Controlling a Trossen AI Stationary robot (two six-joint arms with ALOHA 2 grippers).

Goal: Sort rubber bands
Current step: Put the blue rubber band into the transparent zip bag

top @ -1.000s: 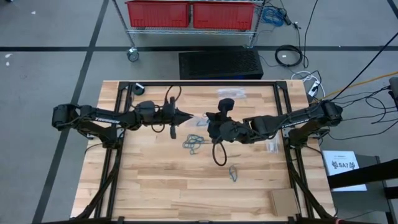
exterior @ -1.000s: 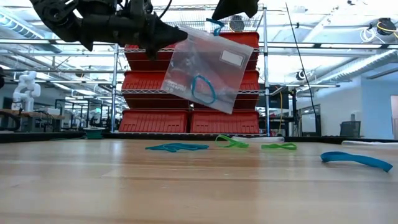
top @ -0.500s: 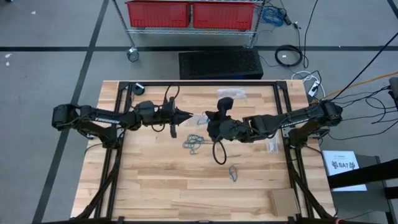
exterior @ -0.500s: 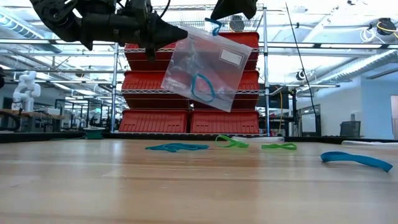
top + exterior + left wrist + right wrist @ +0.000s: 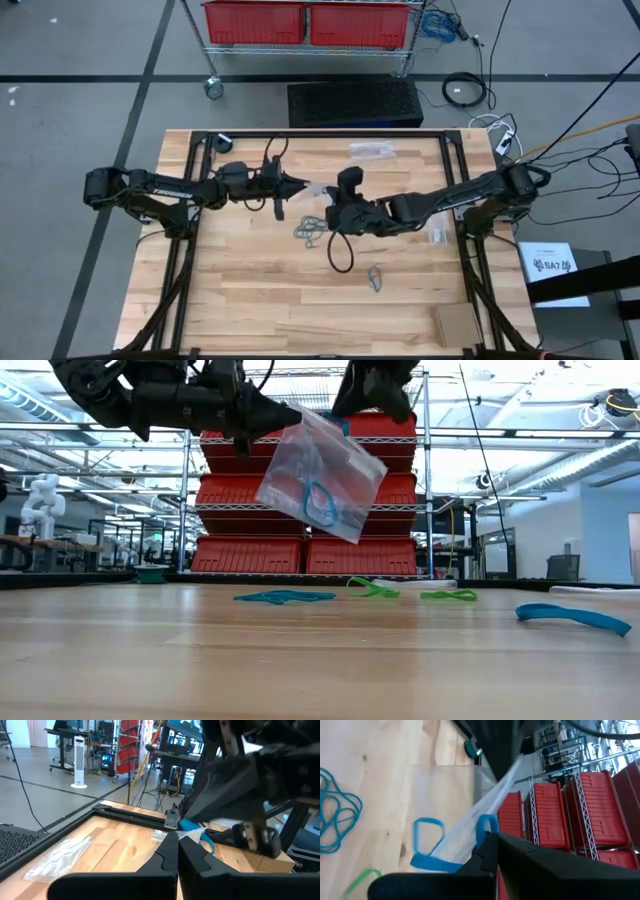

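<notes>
The left gripper (image 5: 292, 416) is pinching a clear bag (image 5: 318, 475) aloft as the right gripper (image 5: 487, 851), clamped on a blue rubber band (image 5: 487, 824), is nosing into its mouth, which likely needs holding taut until release.

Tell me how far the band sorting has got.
Early stage. Done: one blue band already sits inside the clear bag. In hand: left gripper holds the bag aloft by a corner, while right gripper, jaws shut, brings another blue band to its mouth. Left: teal bands, green bands and a blue one on the table.
</notes>
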